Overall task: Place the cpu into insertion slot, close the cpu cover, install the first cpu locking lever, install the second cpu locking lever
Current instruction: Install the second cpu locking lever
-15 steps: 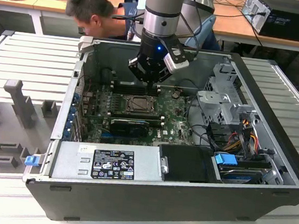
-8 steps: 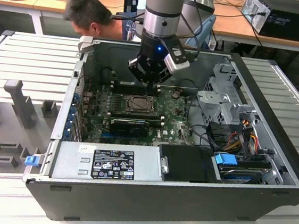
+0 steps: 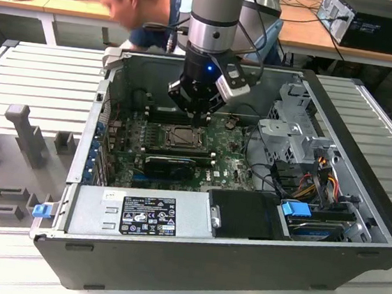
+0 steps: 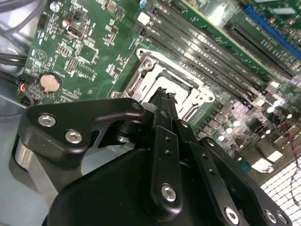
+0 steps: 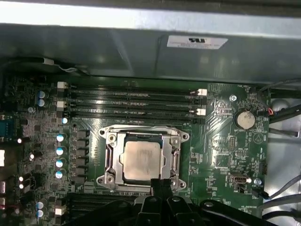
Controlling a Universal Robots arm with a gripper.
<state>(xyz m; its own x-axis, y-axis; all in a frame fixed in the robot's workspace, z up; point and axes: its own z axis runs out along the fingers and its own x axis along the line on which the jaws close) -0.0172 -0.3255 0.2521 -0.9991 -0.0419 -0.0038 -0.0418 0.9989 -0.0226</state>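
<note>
One gripper [image 5: 160, 184], fingers drawn narrow together, empty, at lower centre of the first wrist view, its tip by the cpu cover [image 5: 109, 157] edge. Beyond: cpu [image 5: 142, 160] seated in insertion slot [image 5: 175, 162] (frame centre). Risk: the tip slipping could scrape the chip.

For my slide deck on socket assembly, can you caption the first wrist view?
Gripper poised at the edge of the insertion slot, the cpu seated under the closed cpu cover.

Bright even room light, glare on case wall [image 5: 141, 19], blurred person [image 3: 127, 3]
</note>
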